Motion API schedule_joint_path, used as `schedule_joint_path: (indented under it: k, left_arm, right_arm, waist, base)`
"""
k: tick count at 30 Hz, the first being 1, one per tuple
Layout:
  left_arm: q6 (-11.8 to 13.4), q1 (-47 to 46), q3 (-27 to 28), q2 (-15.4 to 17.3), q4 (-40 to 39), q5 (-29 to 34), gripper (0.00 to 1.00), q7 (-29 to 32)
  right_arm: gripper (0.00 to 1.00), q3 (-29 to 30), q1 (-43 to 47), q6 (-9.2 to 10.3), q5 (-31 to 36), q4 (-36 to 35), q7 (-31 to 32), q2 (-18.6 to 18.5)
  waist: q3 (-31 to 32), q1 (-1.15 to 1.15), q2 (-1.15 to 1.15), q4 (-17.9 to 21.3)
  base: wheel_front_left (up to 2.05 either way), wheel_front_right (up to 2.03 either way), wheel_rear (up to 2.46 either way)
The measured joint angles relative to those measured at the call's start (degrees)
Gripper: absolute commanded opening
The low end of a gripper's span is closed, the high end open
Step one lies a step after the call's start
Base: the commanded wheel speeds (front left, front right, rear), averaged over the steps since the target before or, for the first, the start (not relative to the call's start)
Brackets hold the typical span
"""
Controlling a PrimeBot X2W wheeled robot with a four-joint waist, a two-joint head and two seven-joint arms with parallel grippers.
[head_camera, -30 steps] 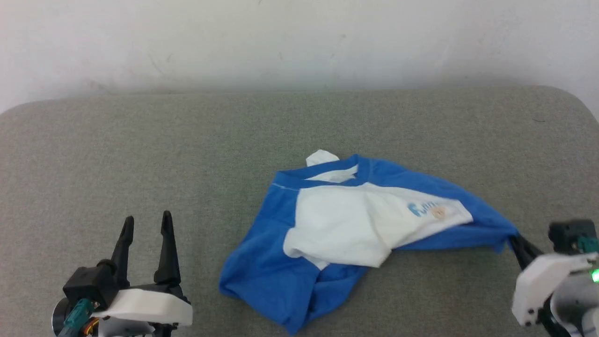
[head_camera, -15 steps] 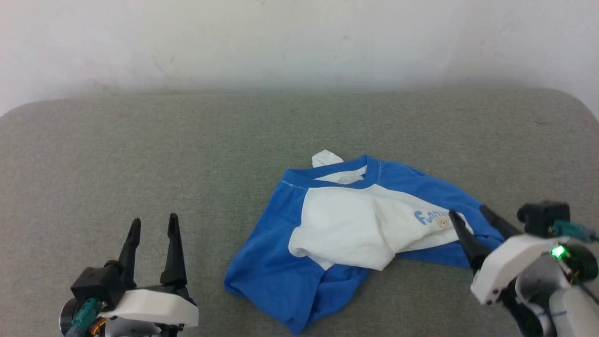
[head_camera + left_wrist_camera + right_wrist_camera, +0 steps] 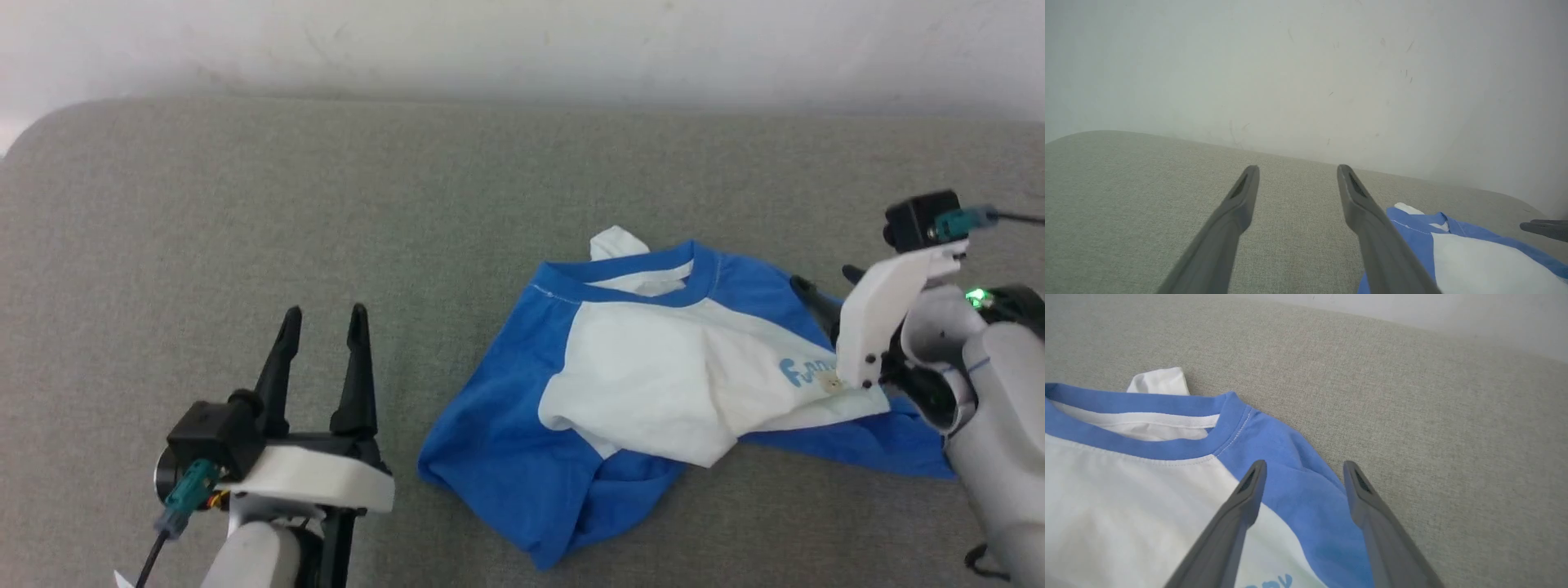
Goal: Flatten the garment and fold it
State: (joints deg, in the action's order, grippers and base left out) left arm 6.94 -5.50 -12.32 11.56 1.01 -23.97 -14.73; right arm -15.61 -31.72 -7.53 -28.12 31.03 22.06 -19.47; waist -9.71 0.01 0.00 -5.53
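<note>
Shirt: the shirt [image 3: 653, 384] lies rumpled on the grey cushion [image 3: 245, 204], right of the middle, with its collar [image 3: 653, 300] towards the wall [image 3: 522, 41].
Lie of it: its long axis runs across the cushion, from a bunched blue heap [image 3: 506, 457] on the near left to a blue sleeve [image 3: 759, 286] at the far right. The white body is folded over itself, the print [image 3: 804, 374] at its right end.
Nearer arm: the right one, by a good way.
Right gripper: the right gripper [image 3: 1304, 465] hangs over that right sleeve and shoulder, fingers spread wide, with nothing between them. They point along the shirt towards the collar. I cannot tell whether they touch cloth.
Left gripper: the left gripper [image 3: 325, 312] is well apart to the shirt's left, over bare cushion. It is wide open and empty, fingers aimed at the wall.
Likely next: the right fingers pinch the shoulder or sleeve below them to spread it.
</note>
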Motion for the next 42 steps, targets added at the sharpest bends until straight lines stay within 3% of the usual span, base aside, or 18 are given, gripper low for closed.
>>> schedule_joint_path:
  k: [8, 11, 12, 17, 22, 26, 27, 29, 34, 37, 42]
  left_arm:
    - [-2.78, -3.46, 0.24, -2.23, 0.99, 1.77, 1.00, 0.00]
    - [-3.38, -3.57, 0.77, -2.89, 1.70, 2.43, 1.00, 0.00]
    - [-3.45, -3.57, 1.02, -3.02, 1.88, 2.50, 1.00, 0.00]
    - [-4.45, -3.60, 2.14, -4.02, 2.61, 3.45, 1.00, 0.00]
    - [-5.41, -3.94, 2.72, -4.83, 3.18, 4.31, 1.00, 0.00]
    - [-6.35, -4.48, 2.80, -5.63, 3.76, 4.85, 1.00, 0.00]
    - [-6.46, -4.52, 2.82, -5.80, 3.90, 5.03, 1.00, 0.00]
    - [-6.51, -4.58, 3.02, -6.05, 4.26, 5.43, 1.00, 0.00]
    - [-7.01, -4.63, 3.77, -6.48, 5.64, 5.95, 1.00, 0.00]
    - [-7.47, -4.50, 4.13, -6.57, 6.72, 6.27, 1.00, 0.00]
    - [-7.48, -3.43, 4.98, -6.44, 8.06, 6.38, 1.00, 0.00]
  right_arm:
    - [1.00, -9.37, -9.76, 0.01, -4.78, 12.69, 8.59, -2.29]
    - [0.04, -11.43, -12.88, 0.01, -7.22, 14.74, 12.98, -3.21]
    - [0.00, -11.76, -13.56, 0.01, -7.95, 14.75, 12.89, -3.39]
    - [0.00, -11.95, -15.90, -0.01, -6.16, 15.68, -0.22, -4.05]
    - [0.00, -5.84, -20.50, -0.01, -2.19, 22.07, -15.22, -4.00]
    - [0.00, -2.49, -21.22, 0.00, -0.15, 29.84, -20.34, -2.72]
    - [0.28, -2.21, -20.97, 0.00, 0.09, 31.33, -21.24, -2.08]
    - [1.00, -1.52, -20.78, 0.00, 0.44, 33.87, -23.05, -0.90]
    - [1.00, -0.15, -20.17, 0.00, 1.45, 35.22, -33.73, -0.41]
    - [1.00, 0.84, -18.26, 0.00, 2.54, 32.51, -36.44, -0.43]
    - [1.00, 8.71, -8.87, 0.00, 6.86, 15.23, -36.79, -0.32]
  waist:
    - [-4.73, 0.01, 0.00, -3.01]
    - [-5.72, -0.01, 0.00, -4.10]
    - [-5.97, -0.01, 0.00, -4.36]
    - [-6.66, 0.00, 0.00, -4.63]
    - [-6.72, 0.00, 0.00, -4.42]
    - [-7.14, 0.00, 0.00, -4.51]
    - [-7.25, 0.00, 0.00, -4.54]
    - [-7.47, 0.00, 0.00, -4.53]
    - [-6.77, -0.01, 0.00, -4.17]
    - [-5.59, -0.01, 0.00, -3.77]
    - [-2.98, -0.01, 0.00, -2.41]
  base:
    - [0.00, 0.00, 0.00]
    - [0.00, 0.00, 0.00]
    - [0.00, 0.00, 0.00]
    - [0.00, 0.00, 0.00]
    - [0.00, 0.00, 0.00]
    - [0.00, 0.00, 0.00]
    - [0.00, 0.00, 0.00]
    - [0.00, 0.00, 0.00]
    - [0.00, 0.00, 0.00]
    - [0.00, 0.00, 0.00]
    - [0.00, 0.00, 0.00]
